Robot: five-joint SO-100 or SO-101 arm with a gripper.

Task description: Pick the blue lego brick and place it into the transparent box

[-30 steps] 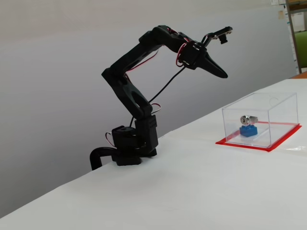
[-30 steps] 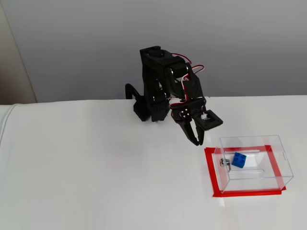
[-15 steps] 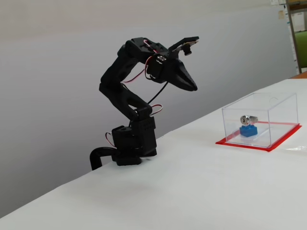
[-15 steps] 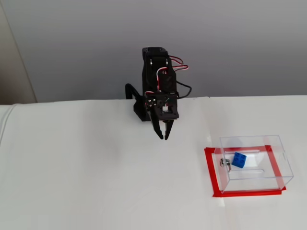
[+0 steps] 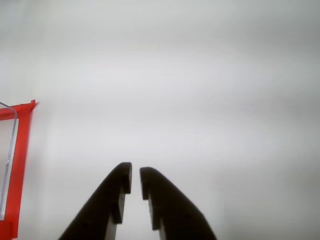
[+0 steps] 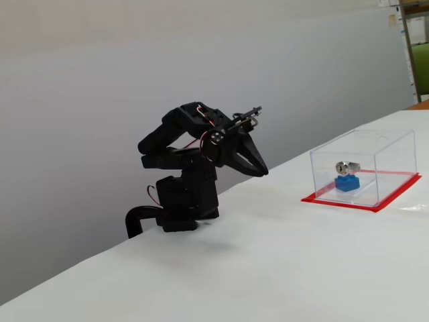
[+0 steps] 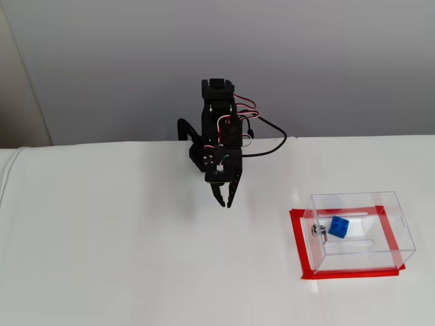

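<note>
The blue lego brick (image 6: pixel 346 183) lies inside the transparent box (image 6: pixel 392 151) on its red base (image 6: pixel 322 199), just beside the silver lock fitting (image 6: pixel 345 167). In the other fixed view the brick (image 7: pixel 338 227) shows through the box (image 7: pixel 387 238). My gripper (image 6: pixel 263 172) hangs empty above the white table, well left of the box in that view, jaws nearly together with only a thin gap. It also shows in the top-down fixed view (image 7: pixel 225 202). In the wrist view the gripper (image 5: pixel 135 172) points at bare table, and a corner of the red base (image 5: pixel 20 150) sits at the left edge.
The arm's base (image 6: pixel 177 208) stands at the table's back edge near a grey wall. A black cable (image 7: pixel 272 139) runs from the arm. The white table (image 7: pixel 122 258) spreads around the box.
</note>
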